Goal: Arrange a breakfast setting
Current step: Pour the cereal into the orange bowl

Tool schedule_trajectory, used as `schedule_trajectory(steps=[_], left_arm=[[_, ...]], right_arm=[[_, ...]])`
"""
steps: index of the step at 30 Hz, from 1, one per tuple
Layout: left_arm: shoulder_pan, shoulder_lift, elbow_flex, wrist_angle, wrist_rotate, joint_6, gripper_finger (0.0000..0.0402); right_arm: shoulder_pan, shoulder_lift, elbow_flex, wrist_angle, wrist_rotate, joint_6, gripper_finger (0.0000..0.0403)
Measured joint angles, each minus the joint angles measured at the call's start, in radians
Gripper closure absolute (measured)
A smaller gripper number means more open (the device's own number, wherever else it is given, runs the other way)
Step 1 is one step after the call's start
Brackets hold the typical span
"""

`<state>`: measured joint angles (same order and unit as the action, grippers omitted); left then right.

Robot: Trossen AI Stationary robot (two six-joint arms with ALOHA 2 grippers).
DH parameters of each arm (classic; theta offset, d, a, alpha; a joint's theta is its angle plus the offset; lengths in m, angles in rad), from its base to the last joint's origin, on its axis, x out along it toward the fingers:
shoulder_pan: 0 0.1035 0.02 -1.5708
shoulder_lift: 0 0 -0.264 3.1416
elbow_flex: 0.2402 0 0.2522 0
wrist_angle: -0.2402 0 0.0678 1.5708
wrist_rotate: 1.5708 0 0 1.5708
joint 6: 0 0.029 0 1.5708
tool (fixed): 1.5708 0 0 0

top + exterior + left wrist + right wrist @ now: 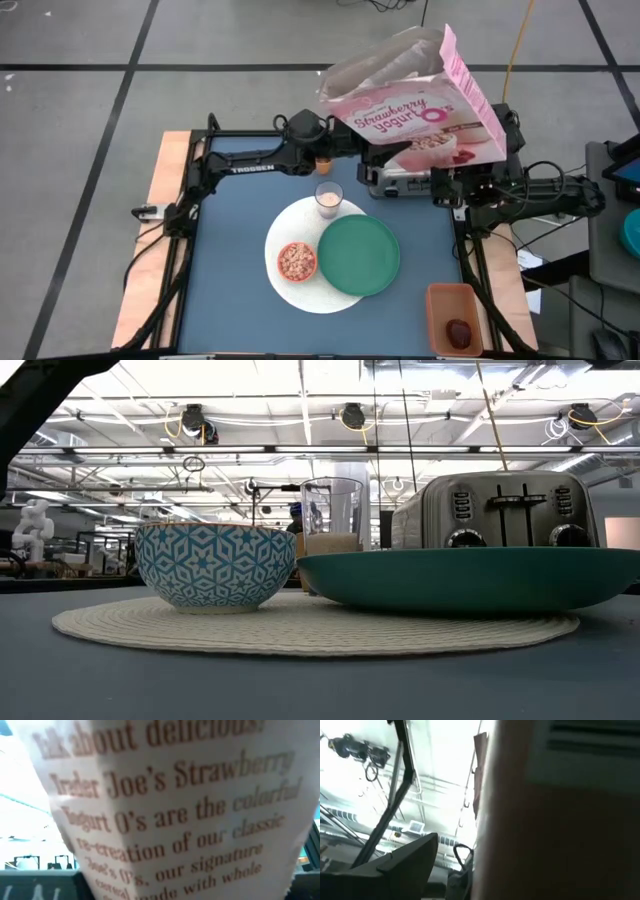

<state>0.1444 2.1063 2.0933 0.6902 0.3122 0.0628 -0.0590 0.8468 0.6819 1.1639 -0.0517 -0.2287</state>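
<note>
The pink cereal box [415, 95] hangs tilted in the air over the silver toaster [400, 182], its open top toward the far left. My left arm [270, 152] reaches under it; a finger of its gripper shows in front of the box. My right gripper [452, 186] stands open beside the box's lower end. On the white round mat [290, 290] rest a green plate [360, 255] and a small bowl of cereal [296, 261], with the milk glass [329, 198] at the mat's far edge. Dark red fruit [458, 332] lies in an orange tray. My left gripper holds the cereal box, but the box itself covers one of the fingers. Its printed side panel [170, 810] fills the left wrist view. The box is lifted clear of the table and the toaster, and it is tilted.
The toaster [500, 510] stands at the far right of the blue table top, behind the green plate [470, 575]. A small orange cup [323, 165] sits beyond the glass [331, 515]. The orange tray [452, 315] is at the near right corner. Bare table lies to the left of the mat.
</note>
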Motion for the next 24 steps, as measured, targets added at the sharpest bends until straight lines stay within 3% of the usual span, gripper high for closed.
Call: schedule_trajectory(steps=[18, 24], left_arm=[[0.048, -0.013, 0.022, 0.010, 0.062, -0.076, 0.0195], [0.059, -0.032, 0.024, 0.016, 0.051, -0.067, 0.0195]], right_arm=[[-0.001, -0.146, 0.001, -0.288, 0.007, 0.000, 0.0005], [0.000, -0.175, 0.001, -0.387, 0.126, 0.000, 0.0006]])
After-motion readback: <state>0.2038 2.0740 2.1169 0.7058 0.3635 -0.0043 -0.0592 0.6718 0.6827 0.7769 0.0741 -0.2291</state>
